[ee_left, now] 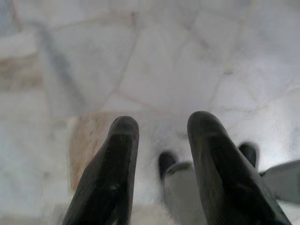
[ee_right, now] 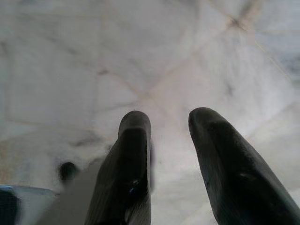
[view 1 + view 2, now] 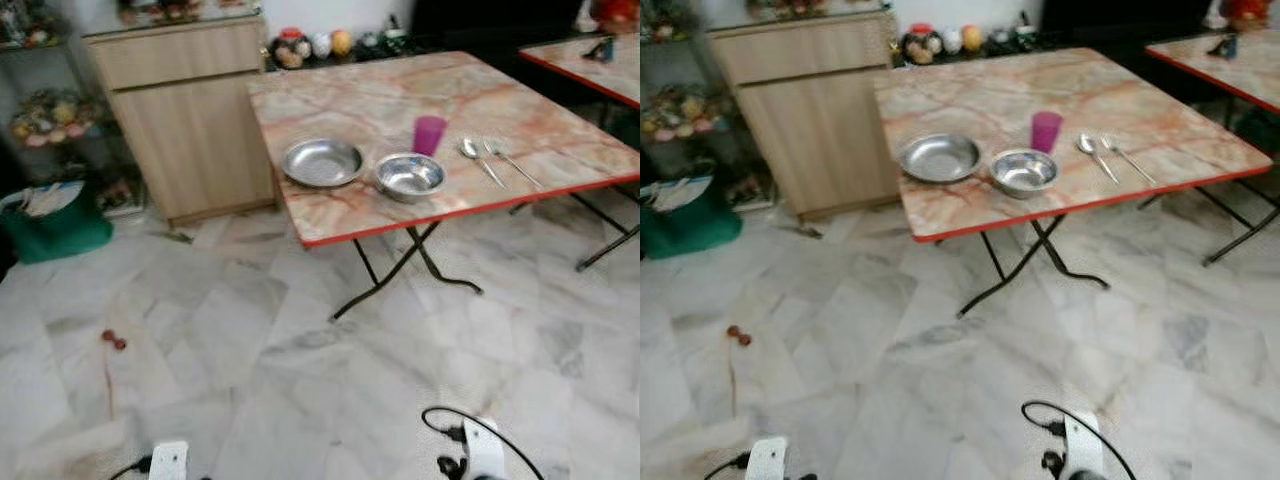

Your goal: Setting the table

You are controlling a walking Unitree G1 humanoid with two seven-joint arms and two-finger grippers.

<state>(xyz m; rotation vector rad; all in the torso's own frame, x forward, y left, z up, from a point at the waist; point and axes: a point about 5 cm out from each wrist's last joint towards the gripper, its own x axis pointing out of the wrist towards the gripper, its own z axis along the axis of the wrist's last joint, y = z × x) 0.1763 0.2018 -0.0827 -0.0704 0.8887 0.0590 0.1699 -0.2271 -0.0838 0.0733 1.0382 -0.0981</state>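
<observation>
Marble-topped folding table [image 3: 350, 95] standing at 12 o'clock, carrying plate [image 3: 322, 162], bowl [image 3: 410, 177], purple cup [image 3: 429, 134], spoon and fork [image 3: 482, 160] — well apart from left gripper [image 1: 161, 129] and right gripper [image 2: 168, 124], both hanging over floor, fingers parted, holding nothing.

Head cameras downward; wrist cameras floorward.

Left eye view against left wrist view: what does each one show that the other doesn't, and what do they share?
The head view takes in the folding table with a steel plate, a steel bowl, a purple cup, and a spoon and fork lying side by side, plus a wooden cabinet behind. The wrist view gives the left gripper close up, its black fingers apart with nothing between them, pointing down. Both share the pale marble floor.
</observation>
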